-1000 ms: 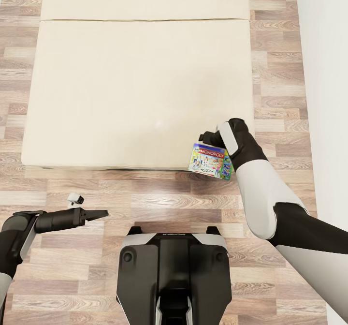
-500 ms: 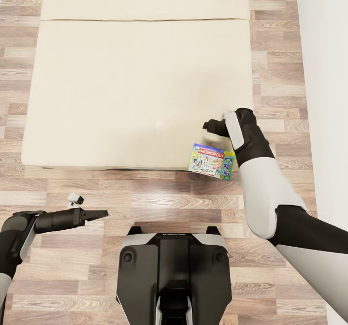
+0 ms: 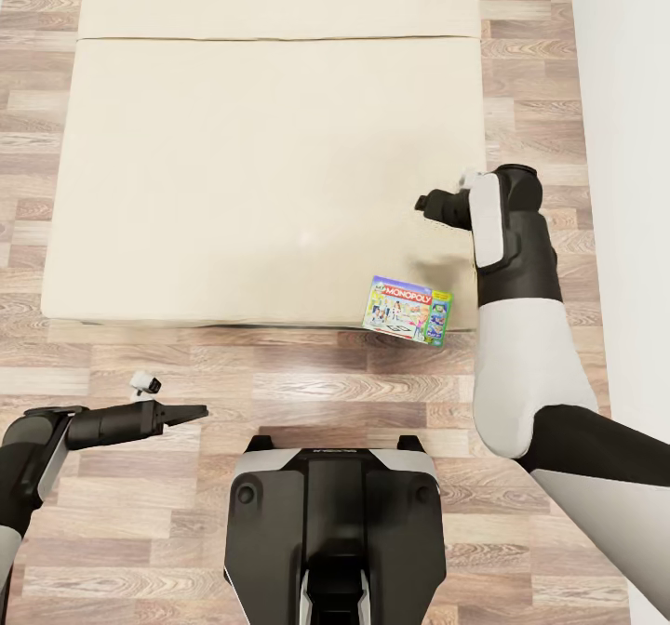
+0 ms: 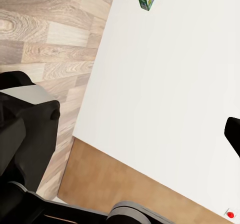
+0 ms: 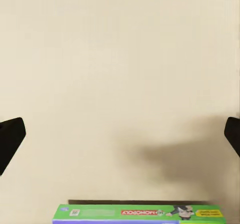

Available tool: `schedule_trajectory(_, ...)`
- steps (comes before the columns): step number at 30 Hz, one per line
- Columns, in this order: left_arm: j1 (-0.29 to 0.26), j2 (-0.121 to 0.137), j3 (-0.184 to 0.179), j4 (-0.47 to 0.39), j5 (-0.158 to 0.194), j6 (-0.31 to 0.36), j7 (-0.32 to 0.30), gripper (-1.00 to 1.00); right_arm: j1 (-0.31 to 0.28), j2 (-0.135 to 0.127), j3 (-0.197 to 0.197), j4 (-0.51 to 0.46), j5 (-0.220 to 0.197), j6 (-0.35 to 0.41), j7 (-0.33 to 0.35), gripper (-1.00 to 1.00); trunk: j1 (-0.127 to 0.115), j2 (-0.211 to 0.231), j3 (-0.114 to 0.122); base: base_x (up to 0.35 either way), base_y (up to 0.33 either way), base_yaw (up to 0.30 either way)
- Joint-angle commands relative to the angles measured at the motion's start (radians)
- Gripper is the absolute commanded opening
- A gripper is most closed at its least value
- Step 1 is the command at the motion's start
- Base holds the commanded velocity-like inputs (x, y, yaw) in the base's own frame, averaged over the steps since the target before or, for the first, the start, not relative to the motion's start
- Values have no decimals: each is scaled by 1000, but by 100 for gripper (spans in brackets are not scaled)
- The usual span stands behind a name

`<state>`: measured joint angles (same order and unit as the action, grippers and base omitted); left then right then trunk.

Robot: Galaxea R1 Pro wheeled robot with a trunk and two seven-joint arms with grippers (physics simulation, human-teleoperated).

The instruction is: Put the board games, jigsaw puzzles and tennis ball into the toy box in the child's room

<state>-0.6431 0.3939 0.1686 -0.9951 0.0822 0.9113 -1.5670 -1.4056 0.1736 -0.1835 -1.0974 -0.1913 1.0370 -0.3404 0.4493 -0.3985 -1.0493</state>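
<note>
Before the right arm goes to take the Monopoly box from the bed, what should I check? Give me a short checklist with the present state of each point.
1. Monopoly box lies flat on the bed, at its near edge: ok.
2. Right tool open, fingertips wide apart in the right wrist view: ok.
3. Right tool empty: ok.
4. Right tool over the box: not ok, it hovers above the mattress beyond the box.
5. Box overhanging the bed edge: cannot tell.
6. Left tool away from the box, over the floor: ok.
</note>
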Motion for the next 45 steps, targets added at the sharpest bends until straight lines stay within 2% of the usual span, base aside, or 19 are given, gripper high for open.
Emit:
schedule_trajectory(1, 0, 0, 0, 0, 0, 11, -4, 100, 2, 1, -3, -10, -12, 5, -10, 100, 1, -2, -1, 0, 0, 0)
schedule_trajectory(3, 1, 1, 0, 0, 0, 11, -4, 100, 7, 0, -9, -25, -13, 9, -12, 100, 1, -2, -1, 0, 0, 0)
schedule_trajectory(5, 1, 1, 0, 1, 0, 11, -4, 100, 16, -18, -24, -40, -13, 10, -13, 100, 1, -2, -1, 0, 0, 0)
schedule_trajectory(12, 3, 5, 2, 2, 0, 11, -4, 100, 69, -113, -137, -77, -22, 10, -14, 100, 1, -2, -1, 0, 0, 0)
schedule_trajectory(16, 3, 6, 3, 2, 0, 11, -4, 100, 99, -155, -197, -85, -23, 10, -13, 100, 1, -2, -1, 0, 0, 0)
schedule_trajectory(21, 3, 7, 3, 3, 1, 10, -4, 100, 141, -200, -246, -90, -24, 10, -10, 100, 1, -2, -1, 0, 0, 0)
schedule_trajectory(26, 3, 7, 3, 3, 1, 10, -4, 100, 226, -257, -289, -92, -31, 10, 2, 100, 1, -2, -1, 0, 0, 0)
schedule_trajectory(29, 3, 7, 3, 3, 1, 10, -4, 100, 282, -288, -318, -94, -52, 10, 29, 100, 1, -2, -1, 0, 0, 0)
schedule_trajectory(33, 3, 6, 2, 3, 1, 10, -4, 100, 342, -319, -349, -110, -107, 10, 84, 100, 1, -2, -1, 0, 0, 0)
schedule_trajectory(34, 3, 6, 2, 3, 1, 10, -4, 100, 342, -319, -349, -110, -107, 10, 84, 100, 1, -2, -1, 0, 0, 0)
schedule_trajectory(40, 3, 6, 2, 3, 1, 10, -4, 100, 427, -350, -368, -158, -188, 10, 149, 100, 1, -2, -1, 0, 0, 0)
schedule_trajectory(45, 3, 5, 1, 3, 1, 10, -4, 100, 504, -358, -372, -192, -222, 10, 170, 100, 1, -2, -1, 0, 0, 0)
